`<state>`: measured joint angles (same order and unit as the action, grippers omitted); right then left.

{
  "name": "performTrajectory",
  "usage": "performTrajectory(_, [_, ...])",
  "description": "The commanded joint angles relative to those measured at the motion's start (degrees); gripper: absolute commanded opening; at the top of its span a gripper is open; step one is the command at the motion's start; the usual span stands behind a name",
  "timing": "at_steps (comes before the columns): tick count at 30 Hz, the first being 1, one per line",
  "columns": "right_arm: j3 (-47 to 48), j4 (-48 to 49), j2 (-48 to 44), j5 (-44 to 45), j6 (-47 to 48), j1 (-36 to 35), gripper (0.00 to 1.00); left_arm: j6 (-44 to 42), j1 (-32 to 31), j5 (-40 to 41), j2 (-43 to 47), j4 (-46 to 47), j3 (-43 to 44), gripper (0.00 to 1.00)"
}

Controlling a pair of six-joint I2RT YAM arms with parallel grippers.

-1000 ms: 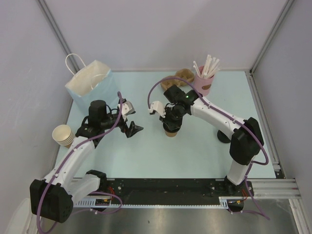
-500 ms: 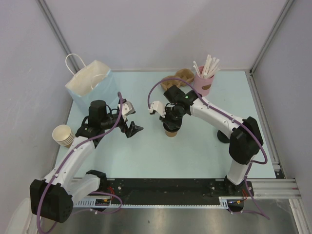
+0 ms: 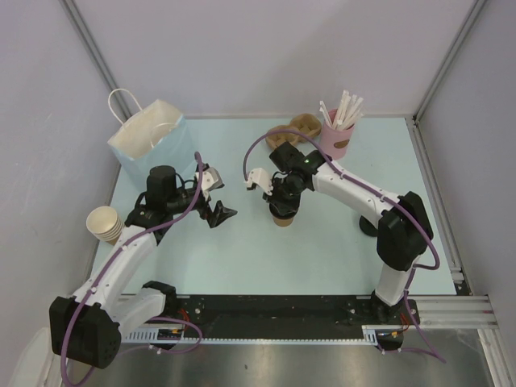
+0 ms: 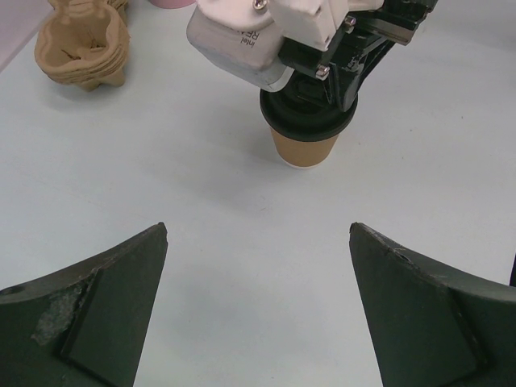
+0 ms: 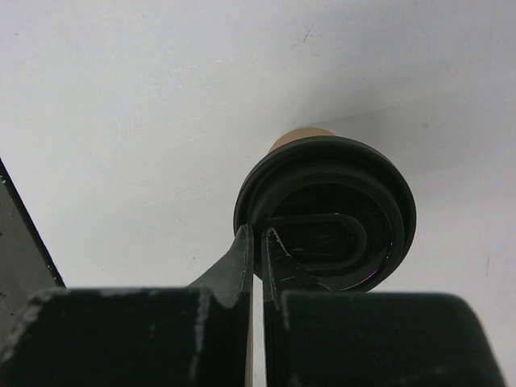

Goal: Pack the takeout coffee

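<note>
The takeout coffee (image 3: 281, 218) is a small tan paper cup with a black lid, standing mid-table. My right gripper (image 3: 282, 205) hangs right over it. In the right wrist view the gripper (image 5: 260, 232) is shut, with both fingertips together on top of the black lid (image 5: 339, 214) near its left rim. The left wrist view shows the cup (image 4: 305, 147) upright under that gripper. My left gripper (image 3: 226, 214) is open and empty, to the left of the cup and pointing at it (image 4: 258, 230).
A pale blue paper bag (image 3: 149, 141) with white handles stands at the back left. A stack of lidless tan cups (image 3: 105, 223) sits at the left edge. Brown pulp cup carriers (image 3: 305, 125) and a pink cup of white straws (image 3: 339, 137) stand behind the right arm.
The right arm has shifted very slightly over the cup. The left arm has not moved.
</note>
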<state>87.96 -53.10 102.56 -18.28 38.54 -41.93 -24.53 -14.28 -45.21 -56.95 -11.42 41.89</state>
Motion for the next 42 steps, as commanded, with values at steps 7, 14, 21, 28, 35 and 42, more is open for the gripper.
performTrajectory(7, [-0.2,0.9,0.9,0.2,0.1,-0.4,0.09,-2.0,0.1,-2.0,0.7,1.3,-0.6,0.99])
performTrajectory(14, [-0.2,0.8,-0.6,0.0,0.7,-1.0,0.3,-2.0,0.1,-2.1,0.4,1.4,-0.6,0.99])
performTrajectory(21, [-0.1,0.9,-3.7,0.4,1.2,-1.2,0.41,-2.1,0.1,-2.0,0.1,1.3,-0.5,0.99])
performTrajectory(28, [0.3,1.1,-7.5,-0.1,1.1,-0.3,0.55,-2.3,0.1,-1.7,-0.6,1.0,-0.2,0.99])
performTrajectory(35, [2.6,1.2,-12.1,-4.8,-1.4,7.1,0.99,0.1,-0.3,-1.0,-6.0,0.8,4.0,0.99])
performTrajectory(42, [-1.6,0.6,-15.4,-7.1,-3.7,14.9,1.0,-1.6,-4.3,2.2,-20.3,-6.9,16.9,0.99])
